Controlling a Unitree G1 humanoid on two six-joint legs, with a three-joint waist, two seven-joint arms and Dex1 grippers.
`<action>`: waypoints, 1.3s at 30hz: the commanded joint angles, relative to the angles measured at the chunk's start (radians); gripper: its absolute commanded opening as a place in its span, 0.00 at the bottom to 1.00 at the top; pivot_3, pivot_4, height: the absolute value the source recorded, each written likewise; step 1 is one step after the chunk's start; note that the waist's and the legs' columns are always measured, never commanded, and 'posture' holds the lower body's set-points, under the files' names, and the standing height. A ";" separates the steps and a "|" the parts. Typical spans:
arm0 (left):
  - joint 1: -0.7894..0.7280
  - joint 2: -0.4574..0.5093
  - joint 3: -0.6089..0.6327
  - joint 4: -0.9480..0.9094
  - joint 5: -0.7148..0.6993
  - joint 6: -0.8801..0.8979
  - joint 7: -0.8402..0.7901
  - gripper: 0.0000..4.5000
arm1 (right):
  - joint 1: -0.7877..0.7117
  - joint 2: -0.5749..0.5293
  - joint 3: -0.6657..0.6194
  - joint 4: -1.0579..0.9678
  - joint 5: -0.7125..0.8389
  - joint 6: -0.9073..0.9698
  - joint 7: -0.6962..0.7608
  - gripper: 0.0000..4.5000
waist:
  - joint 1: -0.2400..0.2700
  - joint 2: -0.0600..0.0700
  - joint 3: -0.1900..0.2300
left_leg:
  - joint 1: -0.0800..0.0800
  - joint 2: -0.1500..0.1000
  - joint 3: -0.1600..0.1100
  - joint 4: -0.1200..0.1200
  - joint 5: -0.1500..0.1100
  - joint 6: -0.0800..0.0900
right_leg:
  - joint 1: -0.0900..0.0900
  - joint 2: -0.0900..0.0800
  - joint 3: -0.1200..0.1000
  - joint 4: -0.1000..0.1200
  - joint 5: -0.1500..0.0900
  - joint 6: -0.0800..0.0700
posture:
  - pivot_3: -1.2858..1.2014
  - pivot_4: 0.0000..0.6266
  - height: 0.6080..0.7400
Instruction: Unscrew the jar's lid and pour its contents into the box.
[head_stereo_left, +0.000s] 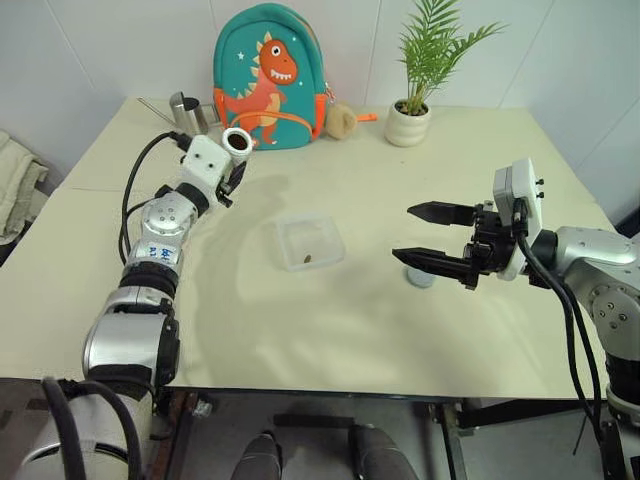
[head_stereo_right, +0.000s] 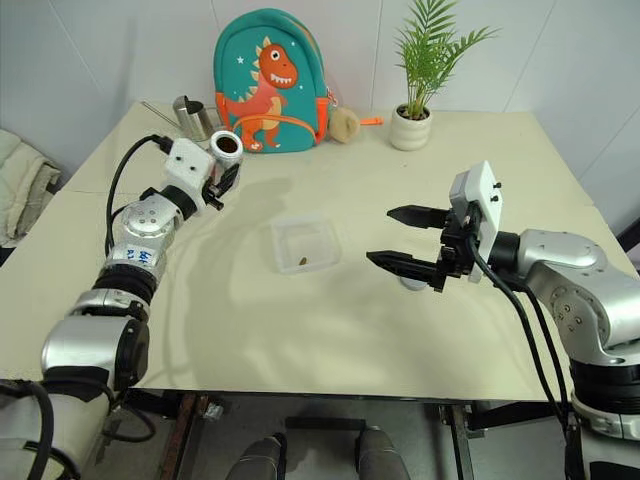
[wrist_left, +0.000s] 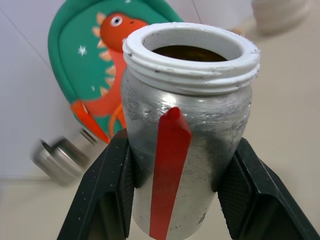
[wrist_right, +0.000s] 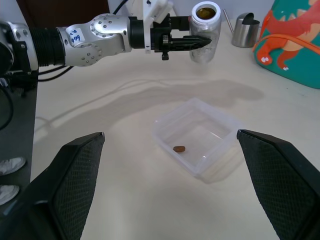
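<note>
- The jar (wrist_left: 185, 135) has a dull, scuffed silver metal body with a glossy red strip of label down its side, and a white plastic threaded neck.
- The box (wrist_right: 197, 136), near the middle of the tabletop, is clear, smooth plastic with a faint sheen.
- The tabletop (head_stereo_left: 330, 320) is a matt, pale cream, smooth surface.
- The left gripper (wrist_left: 175, 200) has black matt fingers with finely textured pads.
- The steel can (wrist_right: 245, 30) near the far left corner is polished metal.
- The backpack (head_stereo_left: 268, 75) at the far edge looks like smooth teal cloth.
- The plant pot (head_stereo_left: 408, 123) is white and glazed-looking.
</note>
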 joint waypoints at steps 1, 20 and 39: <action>0.063 -0.033 0.104 -0.144 -0.178 0.200 -0.073 0.41 | -0.039 -0.007 0.015 0.012 -0.010 -0.021 0.032 0.99 | 0.000 0.000 0.000 | 0.000 0.000 0.000 0.002 0.000 0.000 | 0.000 0.000 0.000 0.001 0.000 0.000 | 0.52 0.24 1.00; 0.304 0.020 0.050 -0.522 -0.174 0.496 -0.120 0.71 | -0.095 0.007 0.053 0.102 -0.041 -0.021 0.104 1.00 | -0.002 0.000 0.000 | 0.002 0.000 -0.001 0.004 0.001 0.000 | 0.002 0.001 0.001 0.004 0.001 -0.002 | 0.52 0.24 1.00; 0.356 0.205 -0.075 -0.641 -0.112 0.492 -0.379 0.99 | -0.085 0.001 -0.002 0.102 -0.026 -0.047 0.110 1.00 | -0.009 0.000 0.000 | 0.002 0.001 0.000 0.002 0.001 0.000 | 0.002 0.001 0.001 0.001 0.001 -0.002 | 0.52 0.24 1.00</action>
